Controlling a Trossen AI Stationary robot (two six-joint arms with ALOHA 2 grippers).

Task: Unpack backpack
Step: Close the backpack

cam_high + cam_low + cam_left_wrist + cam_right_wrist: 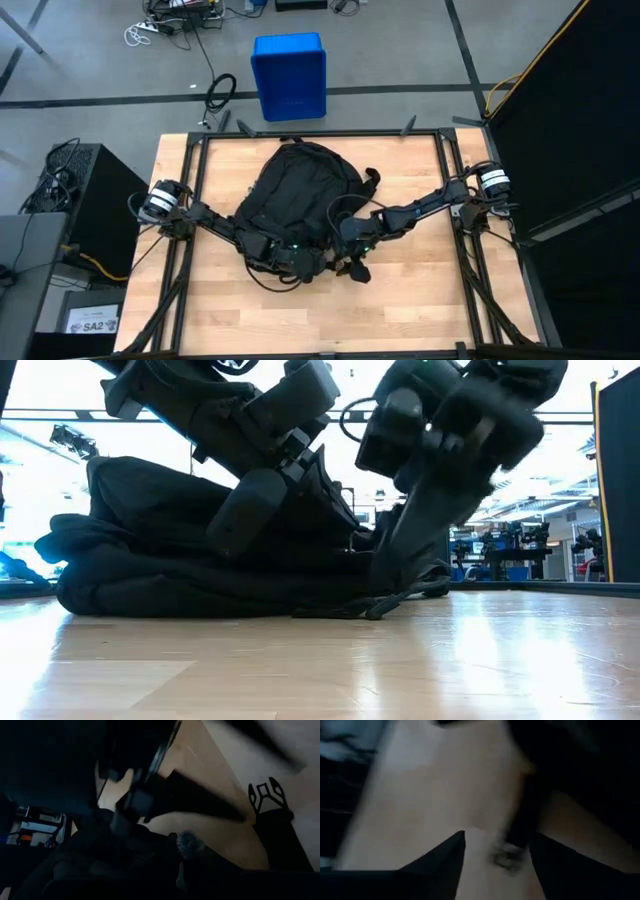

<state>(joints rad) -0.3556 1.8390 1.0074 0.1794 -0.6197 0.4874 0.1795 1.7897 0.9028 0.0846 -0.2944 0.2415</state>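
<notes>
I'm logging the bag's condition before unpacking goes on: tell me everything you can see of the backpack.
The backpack is large, black and looks like soft fabric. It lies flat and slumped on the wooden table, near its middle, rounded end toward the far edge. Straps trail from its right side and near end onto the wood. No contents show outside it. Both arms reach over its near end: the left pincer is shut at the fabric there, the right pincer beside it. Whether it is unzipped cannot be told.

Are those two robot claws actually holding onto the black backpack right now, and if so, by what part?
Both grippers, left and right, sit at the backpack's near edge. The left is shut there, but on which part cannot be told. The right seems to hold nothing.
</notes>
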